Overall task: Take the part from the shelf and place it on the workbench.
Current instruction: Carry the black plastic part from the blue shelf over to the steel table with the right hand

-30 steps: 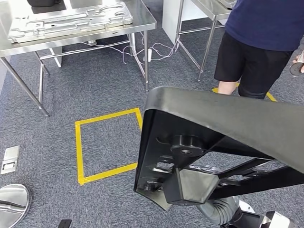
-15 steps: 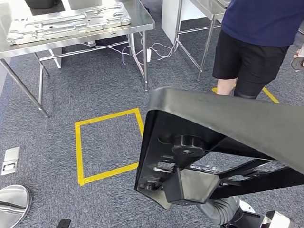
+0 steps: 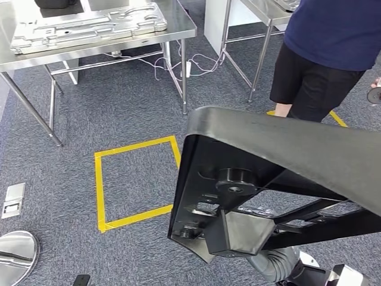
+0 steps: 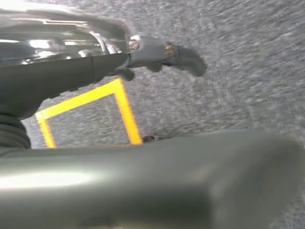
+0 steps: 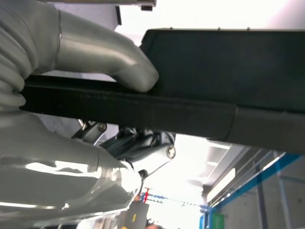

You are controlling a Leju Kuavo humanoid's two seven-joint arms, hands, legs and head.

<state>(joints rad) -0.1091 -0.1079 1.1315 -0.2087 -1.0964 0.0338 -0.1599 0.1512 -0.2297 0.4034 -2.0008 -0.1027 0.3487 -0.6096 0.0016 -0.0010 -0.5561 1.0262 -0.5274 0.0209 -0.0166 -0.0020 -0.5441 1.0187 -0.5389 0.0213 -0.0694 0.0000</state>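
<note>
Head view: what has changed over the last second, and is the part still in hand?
Little. The person shifted a little where they stand; the view swayed slightly. The black part sits as before, the right hand still gripping its edge. The yellow tape square and steel workbench kept their places.

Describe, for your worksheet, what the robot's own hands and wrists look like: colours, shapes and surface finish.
The right hand has a thick, smooth grey thumb and a grey ribbed wrist cover. The left hand has dark fingers with small metal screws, beside shiny silver casing.
</note>
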